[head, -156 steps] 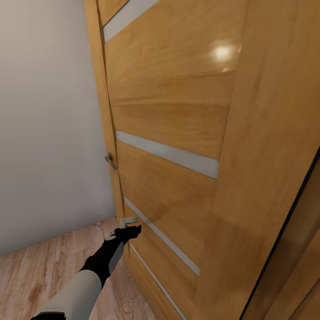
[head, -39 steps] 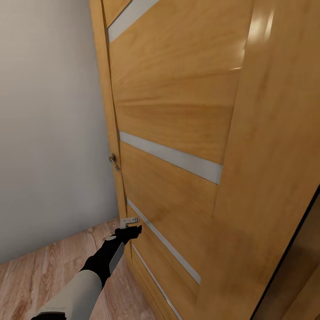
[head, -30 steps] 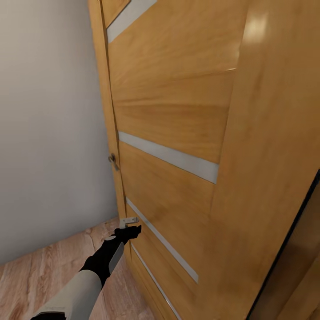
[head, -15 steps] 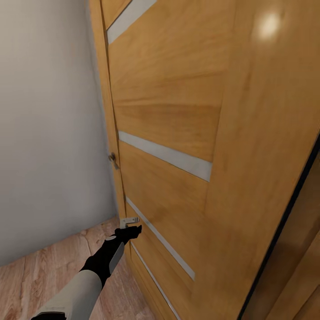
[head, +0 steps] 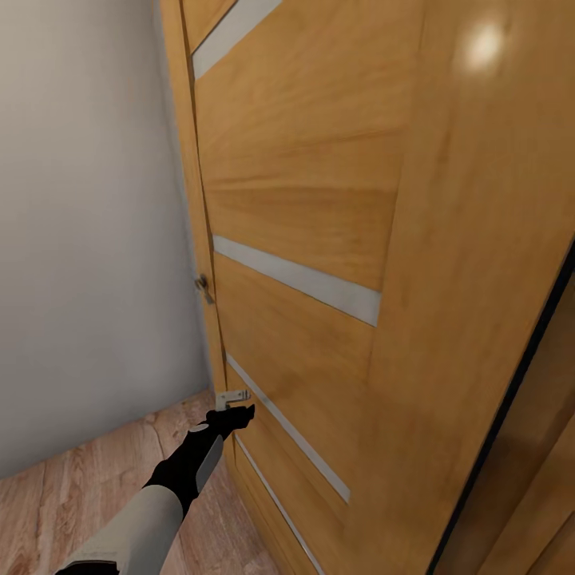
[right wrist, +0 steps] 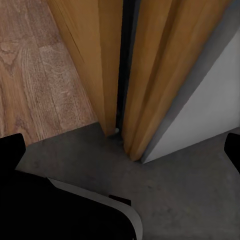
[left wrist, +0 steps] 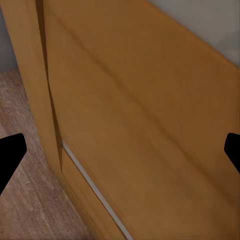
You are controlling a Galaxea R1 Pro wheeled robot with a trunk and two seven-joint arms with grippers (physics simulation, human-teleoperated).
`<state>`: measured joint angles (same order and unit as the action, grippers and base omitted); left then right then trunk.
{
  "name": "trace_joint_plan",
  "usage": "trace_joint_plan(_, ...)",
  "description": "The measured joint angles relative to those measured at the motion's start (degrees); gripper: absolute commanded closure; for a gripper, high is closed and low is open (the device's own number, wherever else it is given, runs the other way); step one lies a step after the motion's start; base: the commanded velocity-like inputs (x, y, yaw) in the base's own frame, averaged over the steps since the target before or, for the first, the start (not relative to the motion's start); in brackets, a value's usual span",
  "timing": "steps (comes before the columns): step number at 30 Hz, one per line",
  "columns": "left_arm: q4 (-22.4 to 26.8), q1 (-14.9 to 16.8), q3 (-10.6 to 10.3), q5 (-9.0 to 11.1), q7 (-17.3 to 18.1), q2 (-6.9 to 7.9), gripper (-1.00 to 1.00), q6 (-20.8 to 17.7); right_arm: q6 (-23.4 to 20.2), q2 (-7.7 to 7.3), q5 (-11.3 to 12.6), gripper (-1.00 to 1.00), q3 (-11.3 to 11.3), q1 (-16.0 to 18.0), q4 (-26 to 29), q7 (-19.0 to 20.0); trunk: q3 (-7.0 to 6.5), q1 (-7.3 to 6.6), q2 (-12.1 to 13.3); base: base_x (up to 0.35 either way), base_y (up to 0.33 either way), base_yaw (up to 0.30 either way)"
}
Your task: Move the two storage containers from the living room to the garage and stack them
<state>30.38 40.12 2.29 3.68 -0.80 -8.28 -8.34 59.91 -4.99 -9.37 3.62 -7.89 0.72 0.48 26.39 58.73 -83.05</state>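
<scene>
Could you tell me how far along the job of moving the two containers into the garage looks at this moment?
Nothing looks finished: no container is in these pictures. The robot is at a wooden door, with the left end effector open near the door's edge, below the handle. The right wrist view shows wood planks meeting grey concrete floor at the door's foot, so this seems a threshold. Fetching, carrying and stacking both containers all appear left.

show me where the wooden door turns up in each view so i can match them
Head view: the wooden door takes up the middle and right, with the left gripper near its lower edge.
Left wrist view: the door's panel runs across most of the picture, close up.
Right wrist view: the door's bottom edge stands at the top, above grey concrete.
Shared landmark: the light wood-plank floor beside the door.
</scene>
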Motion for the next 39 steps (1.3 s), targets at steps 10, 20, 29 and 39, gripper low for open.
trace_joint_plan(10, 0.0, 0.0, 0.0, 0.0, 0.0, 0.0, -1.0, 0.0, 0.0, 0.0, 0.0, -1.0, 0.0, 0.0, 0.0, 0.0, 0.0, 0.0, 0.0, 0.0, 0.0, 0.0)
trace_joint_plan(20, 0.0, 0.0, 0.2, -0.5, -0.3, 0.0, -1.0, 0.0, 0.0, 0.0, 0.0, -1.0, -0.1, 0.0, 0.0, -0.1, 0.0, 0.0, 0.0, 0.0, 0.0, -0.048)
trace_joint_plan(29, 0.0, 0.0, 0.0, -0.3, -0.3, 0.63, -1.0, 0.0, 0.0, 0.0, 0.1, -1.0, -0.1, 0.0, 0.0, -0.1, 0.01, -0.01, 0.0, 0.0, 0.0, -0.135)
trace_joint_plan(39, -0.1, 0.0, 0.0, -0.3, -0.3, 0.66, -1.0, 0.0, 0.0, 0.0, 0.0, -1.0, -0.1, 0.0, 0.0, -0.1, 0.01, -0.01, 0.0, 0.0, 0.0, -0.008)
